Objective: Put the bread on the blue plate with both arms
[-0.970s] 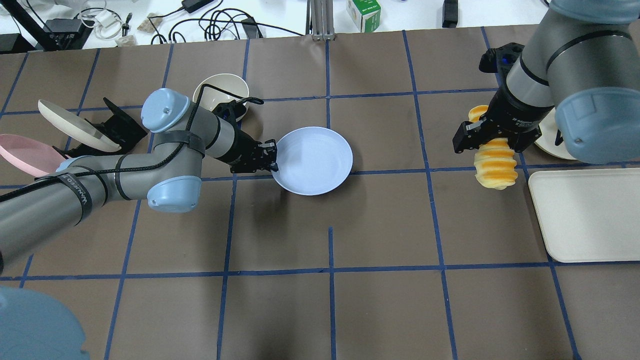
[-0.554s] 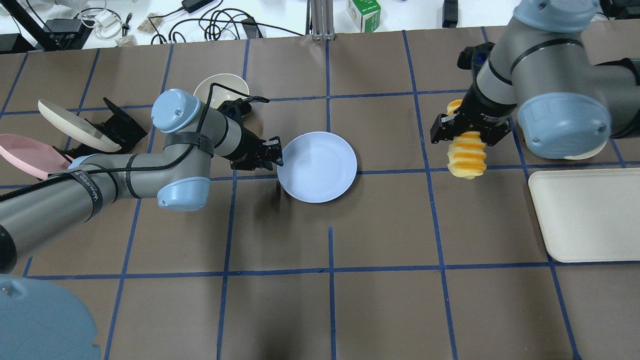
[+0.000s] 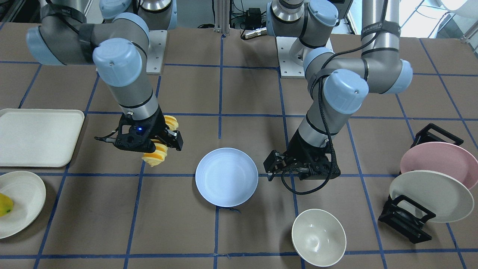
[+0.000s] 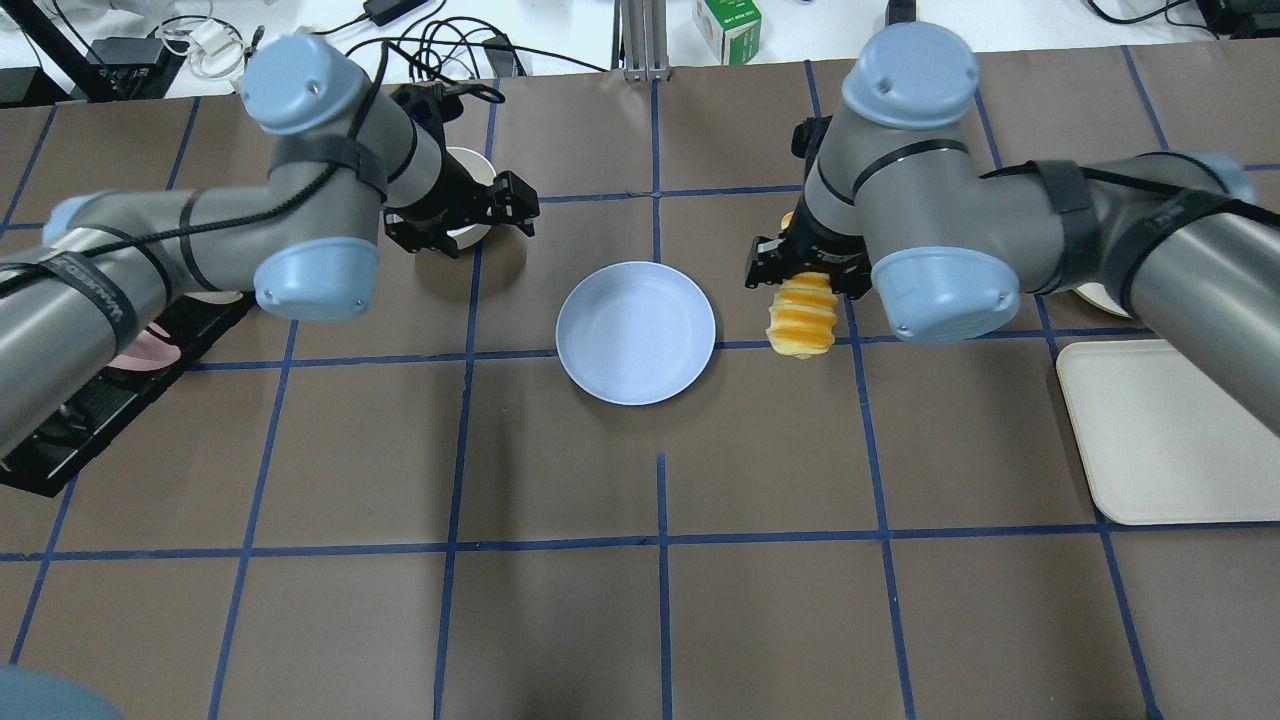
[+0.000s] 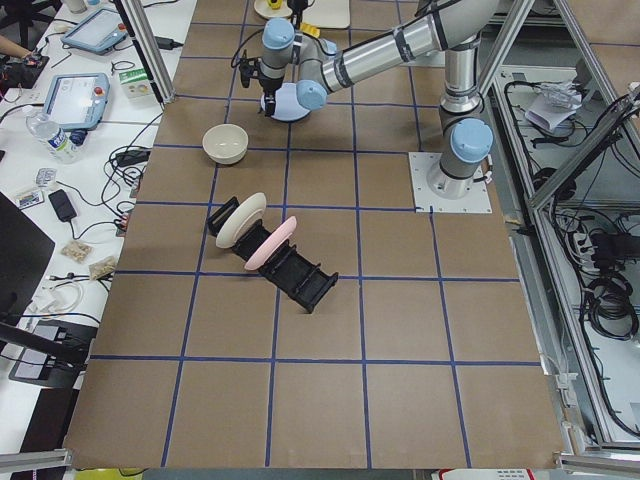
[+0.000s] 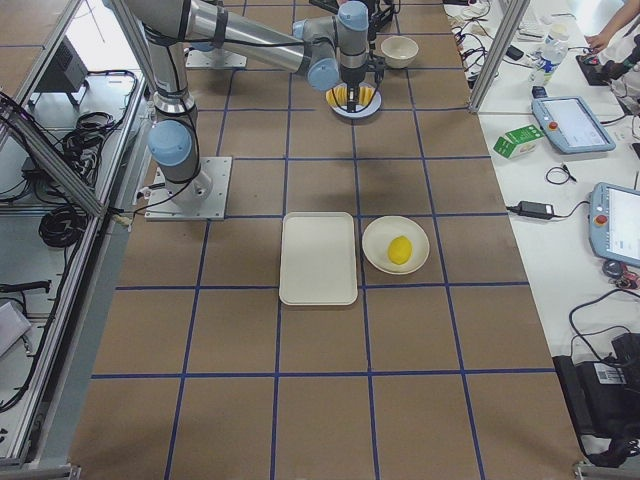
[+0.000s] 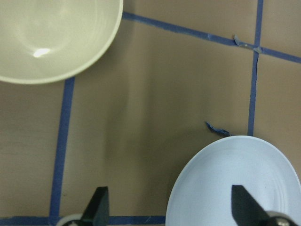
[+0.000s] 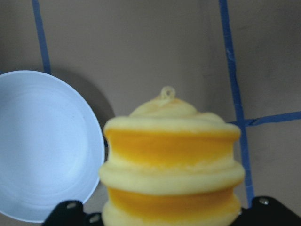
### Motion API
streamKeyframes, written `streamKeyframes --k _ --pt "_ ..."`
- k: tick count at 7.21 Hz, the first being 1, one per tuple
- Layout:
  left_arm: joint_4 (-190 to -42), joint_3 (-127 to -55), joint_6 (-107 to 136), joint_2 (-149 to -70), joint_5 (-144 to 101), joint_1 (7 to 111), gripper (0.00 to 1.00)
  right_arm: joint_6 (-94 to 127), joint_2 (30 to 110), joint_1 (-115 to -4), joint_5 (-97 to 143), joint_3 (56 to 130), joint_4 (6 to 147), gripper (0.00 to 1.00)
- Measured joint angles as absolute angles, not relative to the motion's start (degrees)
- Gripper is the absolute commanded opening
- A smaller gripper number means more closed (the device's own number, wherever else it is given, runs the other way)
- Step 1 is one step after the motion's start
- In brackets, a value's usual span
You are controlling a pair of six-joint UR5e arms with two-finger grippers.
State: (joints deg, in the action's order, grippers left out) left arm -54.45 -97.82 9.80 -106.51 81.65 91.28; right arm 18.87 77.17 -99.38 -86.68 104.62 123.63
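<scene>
One bread (image 4: pixel 800 320), likely light and squashy, ridges giving purchase: right gripper (image 4: pixel 803 272) is pinching it mid-length, hanging it just beside the plate (image 4: pixel 635 332); left gripper (image 4: pixel 515 208) is hovering spread, empty, near the bowl (image 3: pixel 318 237)

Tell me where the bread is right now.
In the overhead view the bread hangs in the right gripper, just right of the blue plate, not yet over it.

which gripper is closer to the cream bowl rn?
Left. The left gripper hangs just robot-side of the bowl; the right gripper, holding the bread, is beyond the blue plate from it.
</scene>
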Motion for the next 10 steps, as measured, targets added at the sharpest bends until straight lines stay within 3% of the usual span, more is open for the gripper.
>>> streamKeyframes --k 2,5,6,9,10 --pt "-71.3 -88.4 8.7 -104.3 89.6 91.1 1.0 27.0 73.2 -104.6 -86.7 104.3 129.3 0.0" --pt "-81.5 -82.9 8.2 -101.3 92.7 91.1 1.0 33.5 66.5 -111.0 -87.4 99.6 131.9 0.0" --pt "-82.7 -82.6 8.2 -100.4 92.8 91.1 1.0 34.0 64.0 -112.5 -87.9 97.6 132.1 0.07" --pt "-84.5 -83.3 8.1 -98.7 92.9 91.0 1.0 33.9 60.2 -115.0 -91.8 95.1 132.3 0.52" --pt "-85.1 -83.5 8.1 -98.3 92.9 91.0 1.0 33.8 59.9 -115.2 -92.2 95.0 132.3 0.59"
